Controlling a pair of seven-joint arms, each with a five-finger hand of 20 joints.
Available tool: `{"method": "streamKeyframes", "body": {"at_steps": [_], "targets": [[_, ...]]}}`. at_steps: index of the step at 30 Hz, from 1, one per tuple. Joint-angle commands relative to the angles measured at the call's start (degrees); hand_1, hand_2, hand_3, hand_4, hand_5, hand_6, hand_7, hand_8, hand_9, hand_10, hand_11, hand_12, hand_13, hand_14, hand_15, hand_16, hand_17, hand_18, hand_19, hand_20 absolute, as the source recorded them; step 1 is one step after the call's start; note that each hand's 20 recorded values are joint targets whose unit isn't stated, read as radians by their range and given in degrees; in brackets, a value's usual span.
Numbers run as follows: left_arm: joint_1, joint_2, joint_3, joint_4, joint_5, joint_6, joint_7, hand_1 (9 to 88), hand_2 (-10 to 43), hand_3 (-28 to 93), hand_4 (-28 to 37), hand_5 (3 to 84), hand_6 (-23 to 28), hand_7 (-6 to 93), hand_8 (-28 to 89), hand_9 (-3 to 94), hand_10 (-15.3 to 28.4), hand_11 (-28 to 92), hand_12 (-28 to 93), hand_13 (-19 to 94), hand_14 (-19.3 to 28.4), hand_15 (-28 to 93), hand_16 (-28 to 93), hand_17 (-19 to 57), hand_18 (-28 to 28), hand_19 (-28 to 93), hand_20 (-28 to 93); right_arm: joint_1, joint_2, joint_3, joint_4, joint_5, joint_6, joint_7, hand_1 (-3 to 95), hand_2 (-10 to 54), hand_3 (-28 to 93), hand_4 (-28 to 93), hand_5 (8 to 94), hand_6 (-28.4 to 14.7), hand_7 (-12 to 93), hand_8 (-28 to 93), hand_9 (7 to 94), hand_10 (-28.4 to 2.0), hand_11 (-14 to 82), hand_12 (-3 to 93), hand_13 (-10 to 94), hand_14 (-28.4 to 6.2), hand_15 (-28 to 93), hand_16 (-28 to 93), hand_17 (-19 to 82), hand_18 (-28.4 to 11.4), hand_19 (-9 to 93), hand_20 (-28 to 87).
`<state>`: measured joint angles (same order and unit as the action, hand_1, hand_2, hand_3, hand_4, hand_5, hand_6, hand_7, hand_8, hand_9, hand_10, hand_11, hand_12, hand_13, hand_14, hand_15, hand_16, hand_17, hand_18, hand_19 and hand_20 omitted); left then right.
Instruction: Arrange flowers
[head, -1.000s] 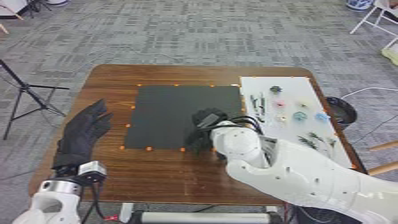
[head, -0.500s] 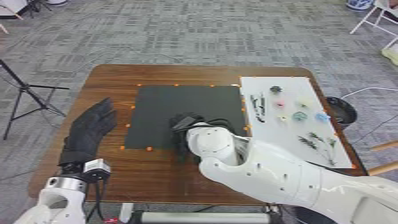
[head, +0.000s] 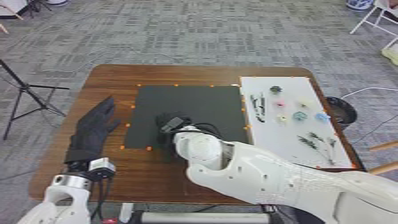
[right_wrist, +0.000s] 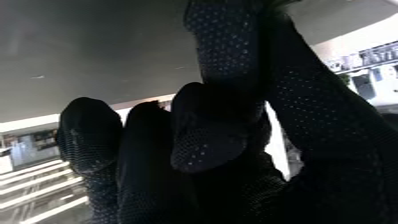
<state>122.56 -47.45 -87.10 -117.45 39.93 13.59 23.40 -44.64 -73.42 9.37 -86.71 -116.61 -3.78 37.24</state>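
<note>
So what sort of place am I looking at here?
Probably a robotics lab or test room: two white robot arms reach over a wooden table, its black mat is edged with orange dots, and a tripod stands on the grey carpet.

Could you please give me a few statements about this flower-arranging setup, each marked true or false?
1. The right hand is over the black sheet. True.
2. The white sheet lies left of the black sheet. False: the white sheet lies to its right.
3. The green sprigs are nearer the robot than the pink flower. True.
4. The left hand is over the white sheet. False: the left hand is left of the black sheet.
</note>
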Motion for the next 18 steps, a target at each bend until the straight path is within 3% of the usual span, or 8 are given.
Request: {"method": "streamKeyframes", "body": {"at_steps": [1, 7, 8, 11, 18], "targets": [[-1.1, -0.01, 0.68, -0.22, -0.31, -0.55, 1.51, 26.4, -9.5, 74, -24.2, 29.2, 7.9, 1.5, -1, 14.6, 7.0, 8, 17, 15, 3.0, 5, 11, -4.1, 14.2, 25, 17, 4.1, -3.4, 1.5, 4.1, -1.9, 0.6, -2.1, 41.0, -9.5, 88, -23, 93.5, 0.2, 32, 26, 92.5, -6.5, 58.8, 49.0, 87, -6.5, 83, 44, 49, -23.9, 93, 56], [-1.1, 0.15, 0.85, -0.41, -0.47, -0.56, 2.65, 26.3, -9.5, 74, -23.8, 28.7, 8.5, -0.2, -1, 12.9, 5.7, 9, 15, 15, 0.5, 2, 12, -3.2, 13.7, 23, 18, 4.0, -4.2, 1.4, 4.8, -3.2, 0.5, -5.4, 41.6, -9.5, 87, -22, 93.4, -0.3, 32, 26, 92.5, -6.7, 58.7, 49.3, 87, -6.8, 83, 45, 49, -23.8, 93, 56], [-1.4, 0.16, 0.86, -0.32, -0.41, -0.70, 2.35, 26.3, -9.5, 74, -24.0, 28.8, 8.7, -1.1, -1, 12.5, 5.6, 8, 14, 14, 0.0, 1, 12, -3.0, 13.5, 23, 18, 3.6, -4.1, 1.5, 4.5, -3.1, 0.6, -5.9, 41.7, -9.5, 87, -22, 93.4, -0.3, 32, 26, 92.5, -6.7, 58.7, 49.3, 87, -6.8, 83, 45, 49, -23.8, 93, 56], [-1.9, 0.78, 0.58, -0.35, -0.62, -0.56, 2.86, 25.9, -5.9, 69, -26.0, 30.9, 3.9, 17.2, -8, 21.5, 10.3, 18, 19, 17, 11.7, 25, 7, -9.0, 18.2, 34, 16, 3.1, -3.7, 0.7, 3.1, -3.4, 0.7, -7.7, 40.6, -9.5, 86, -22, 93.1, -0.1, 32, 25, 91.9, -6.8, 59.1, 49.5, 87, -6.9, 83, 45, 49, -23.6, 93, 56], [-5.0, 1.87, 1.47, 0.02, -0.45, -1.33, 3.29, 25.9, -5.0, 68, -26.2, 31.1, 3.5, 18.7, -8, 22.3, 10.7, 19, 19, 18, 12.9, 27, 6, -9.9, 19.2, 37, 14, 1.4, -2.3, 1.0, 0.5, -2.0, -0.8, -9.1, 39.7, -9.5, 85, -22, 90.9, 0.7, 36, 21, 89.6, -6.6, 61.2, 48.8, 85, -6.3, 84, 44, 48, -22.6, 93, 55]]}}
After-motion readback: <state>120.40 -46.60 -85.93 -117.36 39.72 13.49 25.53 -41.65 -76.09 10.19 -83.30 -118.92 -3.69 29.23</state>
